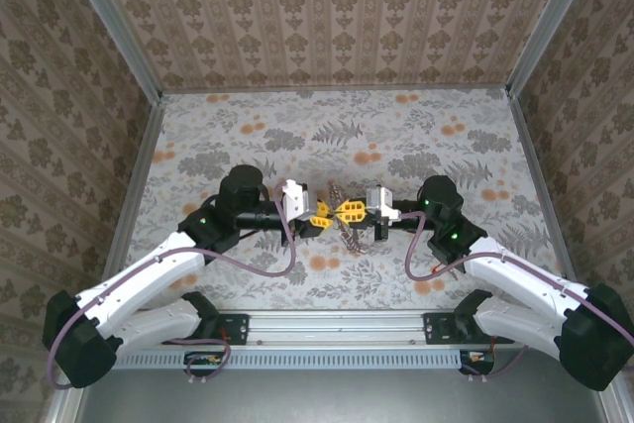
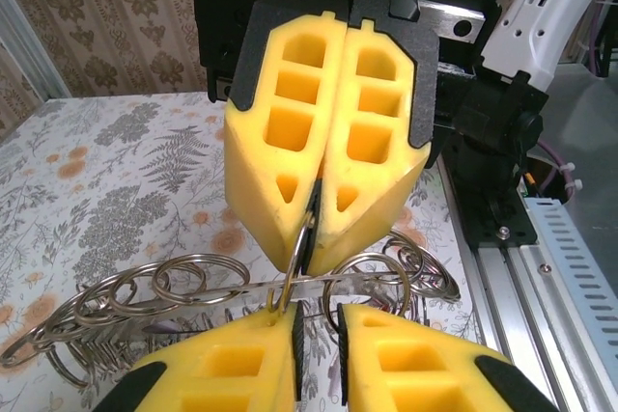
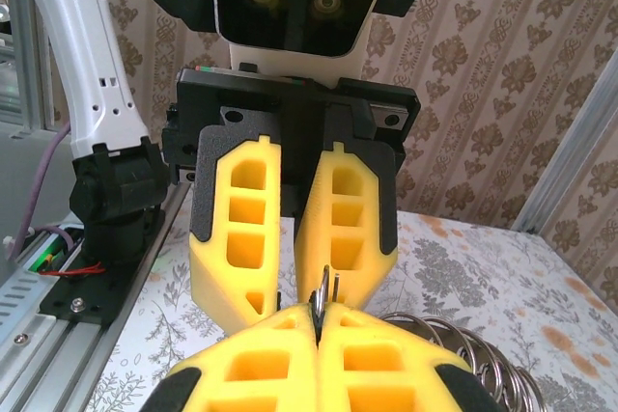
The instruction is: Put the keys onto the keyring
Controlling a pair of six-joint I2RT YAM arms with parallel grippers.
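Nearest me, along the front edge of the worktop (image 1: 248,136), both arm bases sit bolted to a metal rail (image 1: 337,329), the left arm reaching in from the left and the right arm from the right. Just beyond, over the middle of the floral worktop, I see the two yellow-fingered claws meeting tip to tip. My right claw (image 3: 319,308) is clenched: its fingers lie flat against each other and pinch a thin metal loop (image 3: 323,288) that sticks up from between the tips. My left claw (image 2: 317,323) faces it with its fingers slightly parted, leaving a narrow slit between the pads. That same loop runs down to the tip of that claw's left finger, beside the slit, and I cannot tell whether the pads touch it. The loop belongs to the keyring (image 2: 183,285), a dense string of dull grey metal rings that stretches out to both sides, beneath the claws. From above it shows as dark bits on both the near and far sides of the point where the claws meet. I cannot tell whether its low end rests on the worktop. Farther back lies the flowered surface, and past it stand the patterned walls (image 1: 337,7), framed by metal corner posts.
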